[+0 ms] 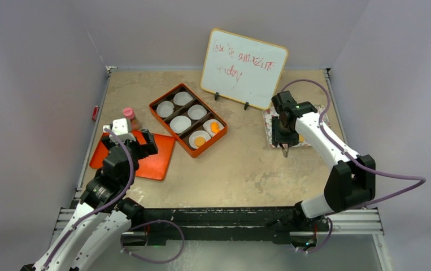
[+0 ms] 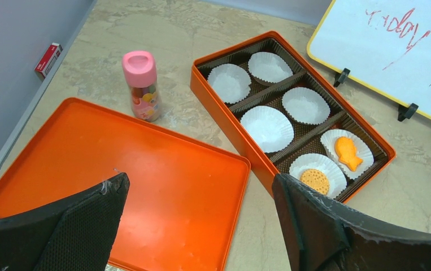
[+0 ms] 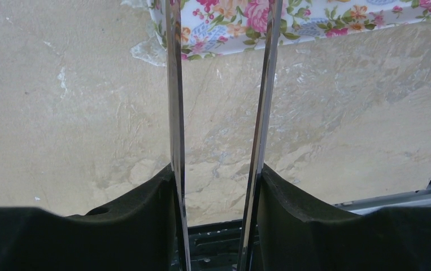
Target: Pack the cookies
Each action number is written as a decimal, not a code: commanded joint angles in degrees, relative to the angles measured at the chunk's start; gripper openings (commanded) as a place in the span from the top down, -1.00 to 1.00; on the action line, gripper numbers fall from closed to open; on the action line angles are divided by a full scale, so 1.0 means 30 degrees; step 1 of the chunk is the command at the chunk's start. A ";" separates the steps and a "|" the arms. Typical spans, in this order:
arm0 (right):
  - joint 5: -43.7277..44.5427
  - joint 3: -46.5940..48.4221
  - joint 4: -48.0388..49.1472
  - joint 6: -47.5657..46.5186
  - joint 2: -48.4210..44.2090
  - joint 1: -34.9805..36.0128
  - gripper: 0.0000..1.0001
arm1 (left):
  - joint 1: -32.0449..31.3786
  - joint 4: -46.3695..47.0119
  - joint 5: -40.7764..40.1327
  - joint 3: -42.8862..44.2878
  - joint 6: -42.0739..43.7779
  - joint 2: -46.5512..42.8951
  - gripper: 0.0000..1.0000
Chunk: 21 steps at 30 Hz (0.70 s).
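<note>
Tongs [image 3: 174, 113] held in the right hand [image 3: 218, 192] stand spread, seemingly empty; a weak pinch could drop the next short of the boxed cookies [image 2: 316, 179]. Left hand [image 2: 200, 179] gapes wide.

Orange box [image 2: 230, 132], orange cookies [image 2: 317, 180], white cups [image 2: 268, 128], floral tray [image 3: 314, 22] (pink blooms), silver tongs [image 3: 174, 113].

The left arm was raised toward 12 o'clock, the left gripper [image 2: 200, 182] spread wide. The right arm was stretched toward 11 o'clock, the right gripper [image 3: 217, 172] clamped around metal tongs [image 3: 174, 101].
</note>
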 commanded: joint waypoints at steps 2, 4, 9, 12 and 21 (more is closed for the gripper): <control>-0.0437 -0.0272 0.0832 -0.0301 0.0511 -0.0464 -0.02 | 0.0149 0.0639 0.0020 -0.0195 0.0327 -0.0069 -0.93; -0.0624 -0.0277 0.1044 -0.0410 0.0702 -0.0575 -0.04 | 0.0147 0.0624 -0.0010 -0.0179 0.0327 -0.0074 -0.93; -0.0834 -0.0306 0.1396 -0.0617 0.1214 -0.0993 -0.04 | 0.0155 0.0638 -0.0003 -0.0195 0.0327 -0.0023 -0.93; -0.0946 -0.0306 0.1555 -0.0702 0.1452 -0.1176 -0.05 | 0.0147 0.0628 -0.0042 -0.0195 0.0327 -0.0031 -0.93; -0.1267 -0.0381 0.2096 -0.0942 0.2123 -0.1756 -0.04 | 0.0146 0.0639 -0.0072 -0.0195 0.0327 0.0016 -0.93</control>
